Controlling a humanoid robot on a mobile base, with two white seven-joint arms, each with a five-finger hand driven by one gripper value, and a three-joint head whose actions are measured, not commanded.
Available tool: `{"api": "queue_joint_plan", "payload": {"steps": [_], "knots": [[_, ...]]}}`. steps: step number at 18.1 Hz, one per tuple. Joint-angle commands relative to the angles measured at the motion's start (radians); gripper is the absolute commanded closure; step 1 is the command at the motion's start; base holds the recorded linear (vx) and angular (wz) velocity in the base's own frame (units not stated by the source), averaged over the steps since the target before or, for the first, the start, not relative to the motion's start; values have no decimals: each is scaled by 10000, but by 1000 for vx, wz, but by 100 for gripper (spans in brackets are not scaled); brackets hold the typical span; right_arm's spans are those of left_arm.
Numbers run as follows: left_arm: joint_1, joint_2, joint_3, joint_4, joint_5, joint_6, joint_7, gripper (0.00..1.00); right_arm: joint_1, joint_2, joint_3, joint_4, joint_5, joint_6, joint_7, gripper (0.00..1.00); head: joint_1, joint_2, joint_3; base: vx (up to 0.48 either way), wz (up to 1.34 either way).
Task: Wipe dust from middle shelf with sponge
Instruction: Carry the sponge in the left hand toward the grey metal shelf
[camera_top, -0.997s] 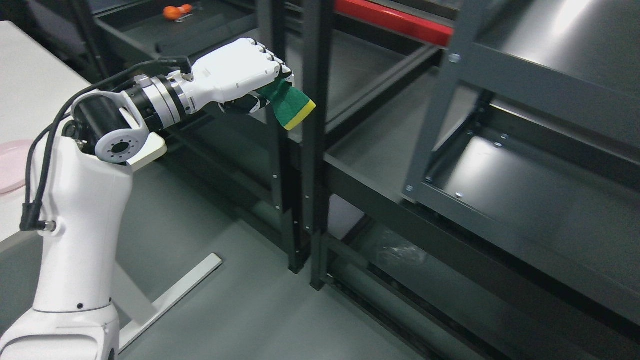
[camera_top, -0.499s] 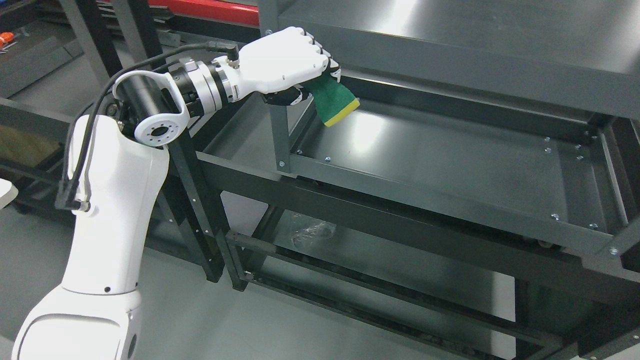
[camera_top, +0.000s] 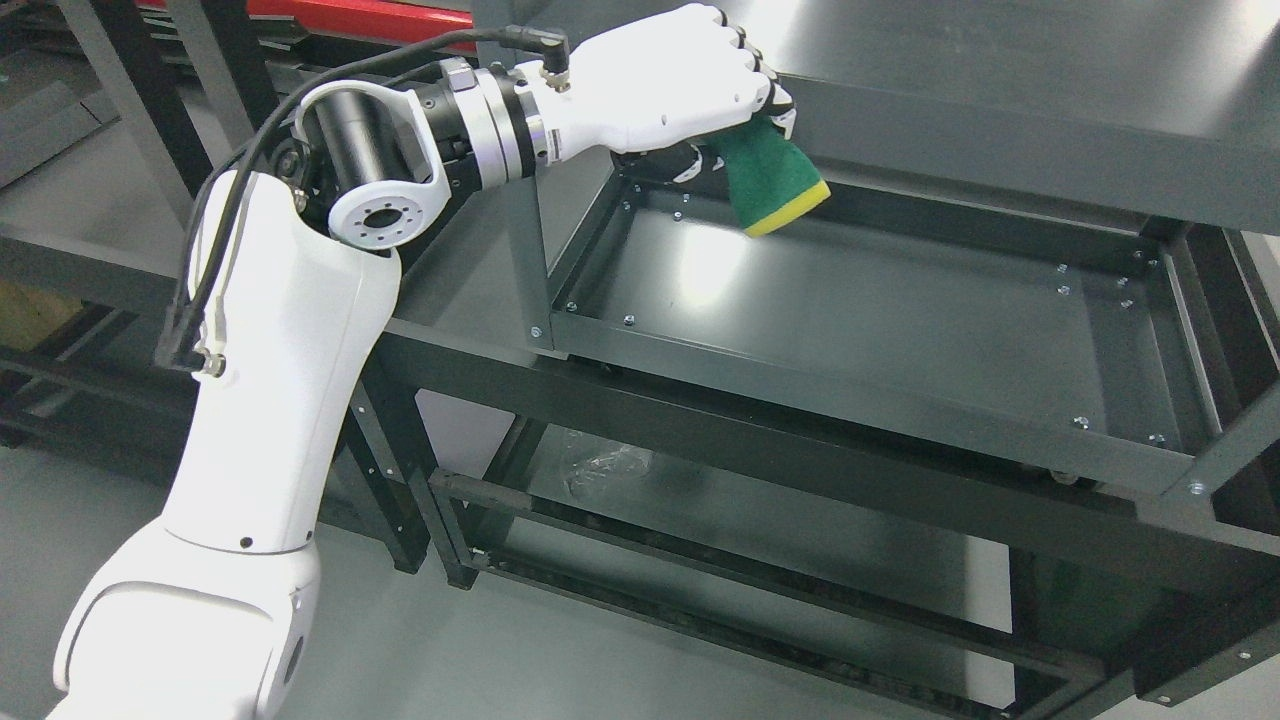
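Sponge held above the back left of the middle shelf, not yet touching.

The left robot hand (camera_top: 680, 85), its arm coming in from the left, has its fingers curled tight around the upper end of the sponge (camera_top: 775, 180). The sponge hangs just below and to the right of the robot hand, long axis slanting down and right, yellow edge lowest and pointing at the middle shelf (camera_top: 860, 310) beneath. The upper shelf (camera_top: 1000, 130) sits close beside the knuckles on the right, so I judge a careless reach could knock them against its front edge. Pressing down at this slant could also bend the sponge or twist it loose.
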Motion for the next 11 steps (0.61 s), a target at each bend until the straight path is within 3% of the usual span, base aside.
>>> {"api": "queue_joint_plan", "payload": {"steps": [1, 11], "knots": [[-683, -142, -1432, 51, 860, -7, 87, 88, 10, -175, 0, -175, 0, 737, 8, 0, 0, 0, 0, 10, -70], [-2481, -142, -1816, 1569, 324, -7, 118, 88, 10, -175, 0, -175, 0, 722, 8, 0, 0, -3, 0, 12, -94]]}}
